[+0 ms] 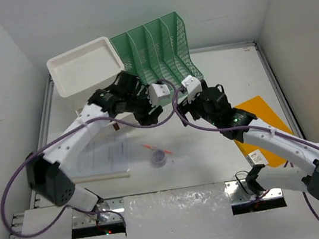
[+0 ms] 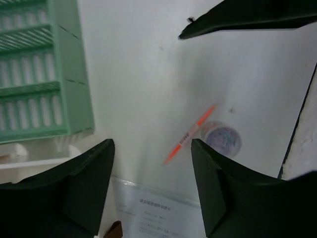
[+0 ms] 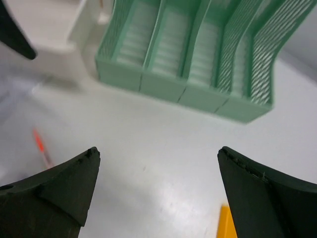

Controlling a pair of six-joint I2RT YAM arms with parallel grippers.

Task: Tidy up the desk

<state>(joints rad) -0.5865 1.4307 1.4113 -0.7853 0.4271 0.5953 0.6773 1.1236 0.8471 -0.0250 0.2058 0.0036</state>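
You are hovering both arms over the middle of the desk, the white top that is carrying everything. The left gripper jaws are standing spread and empty. The right gripper jaws are gaping wide, also empty. An orange pen is lying mid-surface, just beside a small round object. Judgement: you are between picks. The next move is calling for a low descent, jaws straddling the pen's shaft.

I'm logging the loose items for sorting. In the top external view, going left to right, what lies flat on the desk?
printed sheet → orange pen → orange folder. The small round tub overlaps the pen, so it gets no place of its own.
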